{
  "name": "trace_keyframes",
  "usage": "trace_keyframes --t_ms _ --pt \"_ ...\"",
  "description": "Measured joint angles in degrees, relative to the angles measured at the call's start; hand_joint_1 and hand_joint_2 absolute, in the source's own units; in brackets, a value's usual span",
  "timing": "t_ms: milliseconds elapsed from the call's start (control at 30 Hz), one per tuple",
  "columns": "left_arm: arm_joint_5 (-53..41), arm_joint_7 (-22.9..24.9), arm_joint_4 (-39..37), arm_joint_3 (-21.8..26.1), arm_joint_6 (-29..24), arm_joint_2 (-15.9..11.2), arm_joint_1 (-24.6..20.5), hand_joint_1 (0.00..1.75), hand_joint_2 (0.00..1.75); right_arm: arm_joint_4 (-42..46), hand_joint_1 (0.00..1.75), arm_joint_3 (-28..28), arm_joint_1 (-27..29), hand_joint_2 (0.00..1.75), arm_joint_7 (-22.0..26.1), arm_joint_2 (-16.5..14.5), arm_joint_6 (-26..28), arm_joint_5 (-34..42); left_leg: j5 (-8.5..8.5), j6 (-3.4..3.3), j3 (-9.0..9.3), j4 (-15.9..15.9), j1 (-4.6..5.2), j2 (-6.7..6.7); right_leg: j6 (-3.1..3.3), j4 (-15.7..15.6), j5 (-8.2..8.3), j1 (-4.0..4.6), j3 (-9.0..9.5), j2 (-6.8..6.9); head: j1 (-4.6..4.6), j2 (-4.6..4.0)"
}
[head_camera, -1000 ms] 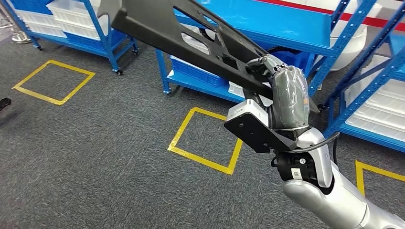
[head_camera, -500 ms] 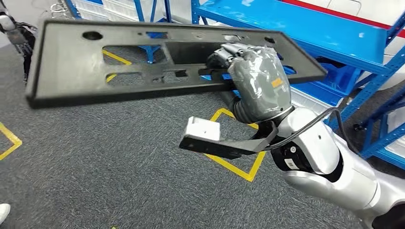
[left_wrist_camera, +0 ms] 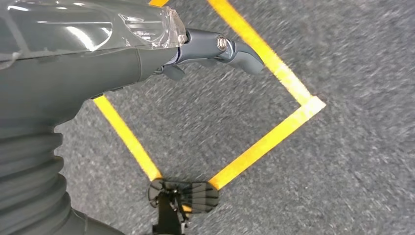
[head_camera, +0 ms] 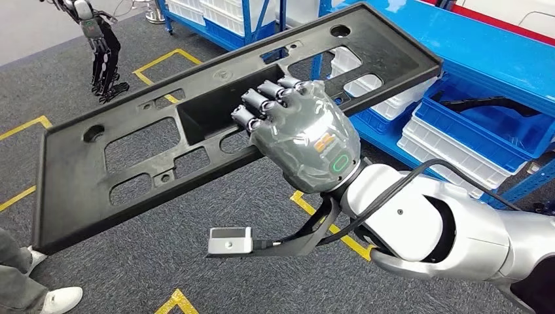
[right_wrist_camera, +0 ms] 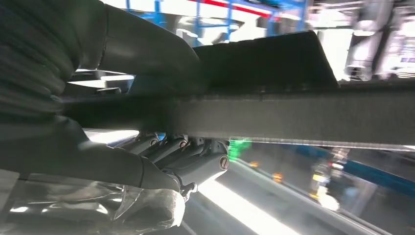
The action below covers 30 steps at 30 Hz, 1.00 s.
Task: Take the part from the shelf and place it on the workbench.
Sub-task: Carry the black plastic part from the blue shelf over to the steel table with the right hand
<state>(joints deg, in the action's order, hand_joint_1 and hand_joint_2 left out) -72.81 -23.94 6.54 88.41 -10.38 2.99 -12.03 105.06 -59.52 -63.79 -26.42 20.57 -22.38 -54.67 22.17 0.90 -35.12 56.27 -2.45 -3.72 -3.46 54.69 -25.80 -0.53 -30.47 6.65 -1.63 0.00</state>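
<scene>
Right arm: I see my silver forearm entering from the lower right of the head view, a black cable looped beside it and a small grey camera block hanging under the wrist.
Right hand: my right hand grasps the part along its near long edge; its fingers curl over the rim into a rectangular cut-out, and in the right wrist view the fingers lie on one face of the panel with the thumb on the other.
Part: the part, a long flat black plastic panel with many cut-outs and round holes, is held in the air above the carpet, tilted, its far end rising toward the shelf.
Left hand: my left hand hangs over the carpet holding nothing, its fingers released and gently bent.
Floor: grey carpet marked with yellow tape squares.
Bystander: a person's white shoe and grey trouser leg at the lower left corner.
Shelf: a blue metal shelf behind the part, with blue and white bins on its lower level.
Far left: another robot's dark legs standing on the carpet.
</scene>
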Motion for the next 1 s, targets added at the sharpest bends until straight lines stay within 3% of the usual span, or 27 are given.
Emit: trace_keyframes --t_ms 33,100,133,200,233,267,300,333,400,433,467,533,567,633,700,767,800,833,867,933,1000 --pt "0.23 0.1 0.0 0.0 0.0 0.04 0.09 0.0 1.75 0.15 1.75 -0.41 -0.01 1.75 0.28 -0.21 -0.04 0.09 -0.02 -0.58 -0.13 0.04 0.03 0.78 -0.19 -0.1 -0.12 -0.12 0.16 0.45 -0.12 0.0" --pt "0.45 0.25 0.0 0.0 -0.01 0.15 0.17 0.0 1.75 0.45 1.75 -1.07 -0.01 1.75 0.71 -0.55 -0.14 0.4 -0.22 -1.42 -0.16 -0.06 0.0 2.23 -0.41 1.56 -1.78 -0.61 -0.18 -0.95 -0.27 0.0" --pt "0.45 0.24 0.0 -0.01 -0.02 0.17 0.08 0.0 1.75 0.62 1.75 -1.35 0.01 1.75 0.82 -0.64 -0.17 0.55 -0.32 -1.76 -0.12 -0.12 -0.02 2.94 -0.45 4.18 -3.55 -0.74 -1.2 -2.52 -0.36 0.0" --pt "0.36 0.09 0.0 -0.02 -0.09 0.22 -0.28 0.0 1.75 0.95 1.75 -2.02 0.14 1.75 1.02 -0.84 -0.2 0.71 -0.41 -2.14 -0.15 -0.12 0.16 4.4 -0.26 12.59 -7.64 -0.63 -4.99 -5.31 -0.5 0.0" --pt "0.25 -0.04 0.0 -0.02 -0.12 0.23 -0.45 0.0 1.75 1.08 1.75 -2.44 0.27 1.75 1.14 -1.01 -0.21 0.73 -0.43 -2.26 -0.15 -0.12 0.34 5.21 -0.14 16.31 -8.85 -0.51 -6.87 -5.8 -0.55 0.0" --pt "0.08 -0.18 0.0 -0.02 -0.15 0.24 -0.6 0.0 1.75 1.24 1.75 -2.88 0.41 1.75 1.25 -1.25 -0.21 0.74 -0.46 -2.31 -0.13 -0.12 0.56 6.08 0.1 18.23 -8.95 -0.41 -8.0 -6.0 -0.58 0.0" --pt "-0.09 -0.27 0.0 -0.02 -0.15 0.25 -0.72 0.0 1.75 1.4 1.75 -3.31 0.54 1.75 1.31 -1.52 -0.18 0.75 -0.48 -2.35 -0.09 -0.12 0.78 6.94 0.47 17.76 -7.9 -0.27 -8.06 -6.12 -0.58 0.0" --pt "-0.25 -0.33 0.0 -0.02 -0.15 0.25 -0.84 0.0 1.75 1.61 1.75 -3.69 0.63 1.75 1.37 -1.82 -0.14 0.8 -0.5 -2.37 -0.02 -0.11 0.97 7.82 0.98 15.07 -5.93 -0.11 -7.05 -6.43 -0.58 0.0" --pt "-0.57 -0.34 0.0 -0.02 -0.15 0.44 -1.14 0.0 1.75 2.04 1.75 -4.31 0.72 1.75 1.48 -2.44 0.03 1.07 -0.57 -2.29 0.0 -0.07 1.24 9.44 2.29 6.86 -1.69 0.16 -3.57 -8.99 -0.5 0.0" --pt "-0.75 -0.33 0.0 -0.02 -0.17 0.54 -1.31 0.0 1.75 2.26 1.75 -4.56 0.76 1.75 1.58 -2.76 0.15 1.36 -0.66 -2.14 -0.16 -0.03 1.16 10.14 2.57 3.81 -0.46 0.26 -2.3 -10.32 -0.45 0.0" --pt "-0.97 -0.33 0.0 -0.02 -0.19 0.61 -1.47 0.0 1.75 2.43 1.75 -4.76 0.87 1.75 1.67 -3.06 0.29 1.83 -0.81 -1.89 -0.39 -0.02 1.04 10.78 2.66 2.09 0.06 0.37 -1.64 -11.33 -0.39 0.0" --pt "-1.39 -0.32 0.0 -0.02 -0.26 0.59 -1.59 0.0 1.75 2.66 1.75 -5.02 1.13 1.75 1.85 -3.65 0.52 3.11 -1.24 -1.17 -0.86 -0.25 0.61 12.05 2.4 1.42 0.18 0.54 -1.52 -10.88 -0.42 0.0" --pt "-1.61 -0.32 -0.01 -0.03 -0.28 0.62 -1.55 0.0 1.75 2.75 1.75 -5.07 1.24 1.75 1.9 -3.94 0.58 3.72 -1.19 -0.86 -1.08 -0.14 0.58 11.85 2.51 1.15 0.37 0.47 -1.45 -10.17 -0.43 0.0" --pt "-1.93 -0.28 -0.02 -0.04 -0.33 0.68 -1.57 0.0 1.75 2.95 1.75 -5.14 1.31 1.75 1.95 -4.44 0.6 4.27 -0.09 -0.49 -1.99 1.34 0.77 9.7 2.83 0.57 0.79 0.17 -1.28 -8.83 -0.29 -0.01" --pt "-2.23 -0.24 -0.02 -0.04 -0.38 0.63 -1.84 0.0 1.75 3.12 1.75 -5.28 1.37 1.75 1.96 -4.66 0.52 4.41 2.8 -0.25 -4.34 6.43 0.95 6.47 3.04 0.42 0.92 0.18 -1.27 -7.63 -0.06 0.0" --pt "-2.52 -0.16 -0.02 -0.04 -0.43 0.55 -2.01 0.0 1.75 3.2 1.75 -5.62 1.62 1.75 1.84 -4.68 0.3 4.81 5.89 0.13 -7.55 13.75 0.92 4.87 3.13 0.43 0.91 0.3 -1.35 -6.1 0.03 0.0" --pt "-2.64 -0.12 -0.02 -0.04 -0.44 0.53 -1.98 0.0 1.75 3.2 1.75 -5.82 1.8 1.75 1.51 -4.69 0.08 5.21 6.53 0.27 -8.37 15.96 0.89 4.52 3.14 0.44 0.9 0.33 -1.4 -5.29 0.06 0.0" --pt "-2.77 -0.08 -0.02 -0.04 -0.44 0.53 -1.9 0.0 1.75 3.19 1.75 -5.97 1.97 1.75 0.9 -4.69 -0.2 5.72 6.19 0.36 -8.02 15.91 0.86 4.3 3.14 0.45 0.89 0.34 -1.44 -4.52 0.08 0.0" --pt "-2.88 -0.06 -0.02 -0.04 -0.43 0.51 -1.83 0.0 1.75 3.17 1.75 -6.04 2.1 1.75 -0.06 -4.69 -0.43 6.27 4.95 0.39 -6.37 13.38 0.85 3.97 3.1 0.46 0.87 0.35 -1.45 -3.8 0.1 0.0" --pt "-3.16 -0.05 -0.02 -0.04 -0.42 0.43 -1.88 0.0 1.75 2.94 1.75 -5.88 2.26 1.75 -2.48 -4.66 -0.32 7.48 2.0 0.12 -1.29 4.82 1.1 1.96 2.88 0.52 0.76 0.55 -1.39 -2.56 0.11 0.0" --pt "-3.51 -0.02 -0.02 -0.04 -0.36 0.38 -2.01 0.0 1.75 2.18 1.75 -5.21 2.61 1.75 -4.59 -4.44 0.9 9.19 0.59 -0.71 1.4 -0.34 1.5 0.49 2.45 0.57 0.61 0.92 -1.34 -1.57 -0.01 0.0"
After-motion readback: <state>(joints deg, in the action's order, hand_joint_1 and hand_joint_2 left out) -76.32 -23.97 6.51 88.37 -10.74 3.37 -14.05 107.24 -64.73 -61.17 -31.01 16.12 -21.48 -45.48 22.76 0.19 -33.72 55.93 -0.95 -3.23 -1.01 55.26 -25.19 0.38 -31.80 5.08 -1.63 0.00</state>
